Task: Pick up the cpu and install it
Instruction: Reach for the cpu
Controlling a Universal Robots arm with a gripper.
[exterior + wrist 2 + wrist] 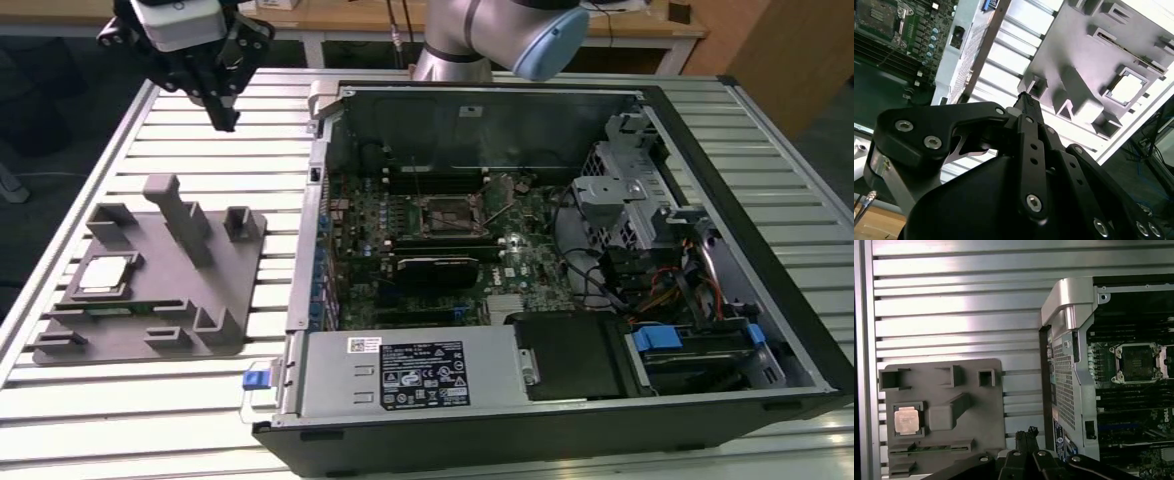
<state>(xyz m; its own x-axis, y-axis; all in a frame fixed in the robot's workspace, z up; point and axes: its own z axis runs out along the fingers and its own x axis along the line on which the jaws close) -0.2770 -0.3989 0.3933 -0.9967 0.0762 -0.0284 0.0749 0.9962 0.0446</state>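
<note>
Silvery cpu [107, 272], grey tray [220, 300], black gripper [226, 122], green motherboard [527, 212].

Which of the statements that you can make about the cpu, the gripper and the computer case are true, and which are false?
1. The cpu lies in a recess of the grey holder. True.
2. The gripper holds the cpu. False: it is shut on nothing, above the slatted table, apart from the cpu.
3. The cpu sits in the motherboard socket. False: the socket's middle looks dark, with no silvery chip in it.
4. The computer case lies open, with its motherboard showing. True.
5. The holder lies on the exterior view's right of the case. False: it lies on the left.
</note>
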